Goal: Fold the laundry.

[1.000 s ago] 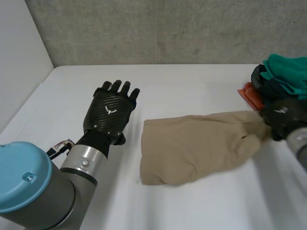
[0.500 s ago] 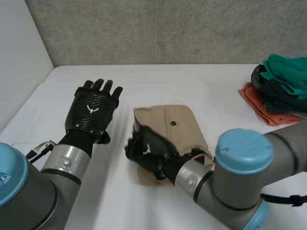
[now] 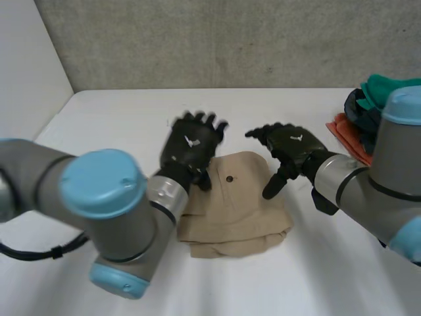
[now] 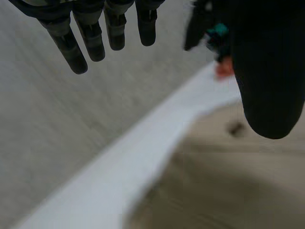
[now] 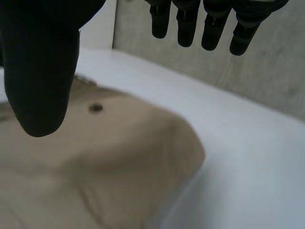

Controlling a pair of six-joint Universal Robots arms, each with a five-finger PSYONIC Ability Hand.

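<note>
Laundry here means one tan folded garment with a small dark round button, lying in the middle of the white table. A second ago it stretched out long toward the right, its right end pinched by the right hand close to the pile of teal, dark and orange clothes at the far right. That end has since been carried across to the left and laid down, so the garment is now a compact doubled bundle whose layers show along its near edge. The right hand has let go and drawn back to the far right edge of the garment, fingers loosely bent and holding nothing. The left hand has come in from the left and hovers over the far left corner, fingers straight and spread, also holding nothing. One fold looks done; the near edges sit unevenly, so smoothing or a second fold probably comes next.

The head view gives the whole bundle and both hands around it. The left wrist view adds that its fingers are clear of the fabric, with only air between them and the thumb. The right wrist view shows its fingers likewise off the garment, and the rounded, slightly puffed far right corner lying below.
</note>
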